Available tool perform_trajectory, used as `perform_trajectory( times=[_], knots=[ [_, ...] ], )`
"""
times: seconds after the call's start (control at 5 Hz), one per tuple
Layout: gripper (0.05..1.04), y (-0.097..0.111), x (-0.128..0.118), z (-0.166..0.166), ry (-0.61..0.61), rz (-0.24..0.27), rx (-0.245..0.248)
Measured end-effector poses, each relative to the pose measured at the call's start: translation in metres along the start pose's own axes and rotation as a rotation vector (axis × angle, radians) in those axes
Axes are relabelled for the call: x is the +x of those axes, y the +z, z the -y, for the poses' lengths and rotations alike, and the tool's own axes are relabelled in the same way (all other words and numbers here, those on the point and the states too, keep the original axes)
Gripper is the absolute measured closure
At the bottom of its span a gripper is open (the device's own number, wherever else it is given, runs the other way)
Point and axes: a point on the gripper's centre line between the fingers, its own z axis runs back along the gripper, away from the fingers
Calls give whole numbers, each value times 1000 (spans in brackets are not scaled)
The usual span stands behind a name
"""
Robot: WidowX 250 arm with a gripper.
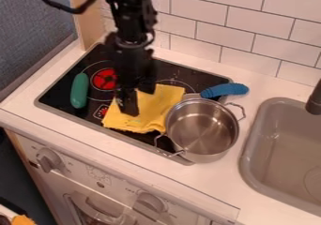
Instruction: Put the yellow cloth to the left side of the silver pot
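Observation:
The gripper hangs over the left part of the yellow cloth, its two fingers apart, one near the cloth's left side and the other by its upper edge. Spread on the black stove top, the yellow cloth is rumpled, and its right edge reaches the left side of the silver pot. The silver pot stands empty at the stove's right end, partly over the counter. Whether the fingertips touch the cloth I cannot tell.
A green cucumber-like object lies on the stove's left part. Behind the pot is a blue-handled item. A grey sink with a dark faucet is at the right; a tiled wall rises behind.

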Motion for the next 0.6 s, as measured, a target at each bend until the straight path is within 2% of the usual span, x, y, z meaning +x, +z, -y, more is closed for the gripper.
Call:
perform_trajectory(
  times=[0.4, 0.6],
  knots=[
    [83, 38, 5, 2, 14, 25, -60],
    [84, 57, 2, 4, -12, 12, -114]
  ],
)
